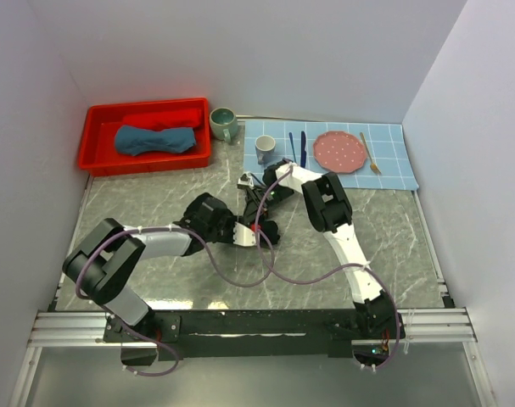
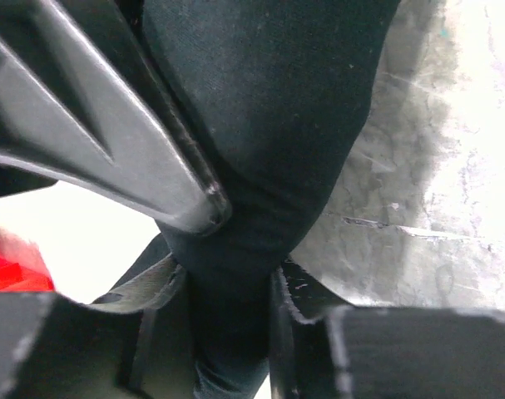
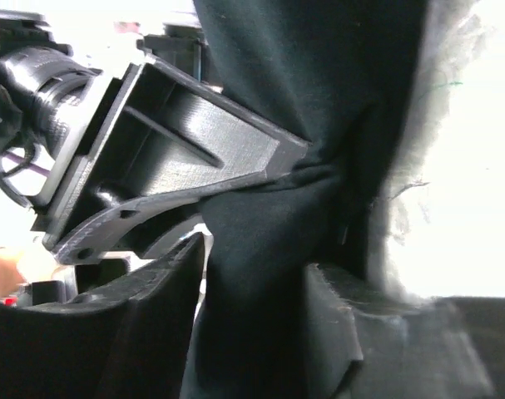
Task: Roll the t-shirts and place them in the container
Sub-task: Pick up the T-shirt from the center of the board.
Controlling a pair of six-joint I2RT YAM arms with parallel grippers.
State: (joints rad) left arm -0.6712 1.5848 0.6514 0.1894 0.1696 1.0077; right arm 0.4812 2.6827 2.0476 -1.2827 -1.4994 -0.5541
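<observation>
- Two hands meet over the middle of the bench [image 1: 155, 203], each arm reaching in from its own side.
- Left hand [image 2: 227, 291]: its fingers [image 2: 360, 349] are clamped on a bunched fold of the black t-shirt [image 2: 269, 125]. The cloth is squeezed narrow in the gap between them.
- Right hand [image 3: 256, 266]: it is half open around the same shirt. The cloth fills the space between its fingers and touches both, but I cannot tell how tight the grip is.
- In each wrist view the other hand's grey finger presses against the cloth just above that camera's own fingers, so the two grips sit close together.
- The black cloth is gathered into a thick rope, with marbled bench showing beside it on the right.
- From the top view the black shirt is hard to pick out among the dark arm parts.
- The slate-blue t-shirt [image 1: 155, 140] lies rolled inside the red bin [image 1: 147, 165] at the back left, well apart from both hands.
- Just right of the bin stands a green mug [image 1: 223, 123]. Beyond it a blue-checked placemat [image 1: 393, 165] carries a pale mug [image 1: 265, 148], a pink plate [image 1: 340, 151] and a fork [image 1: 370, 154].
</observation>
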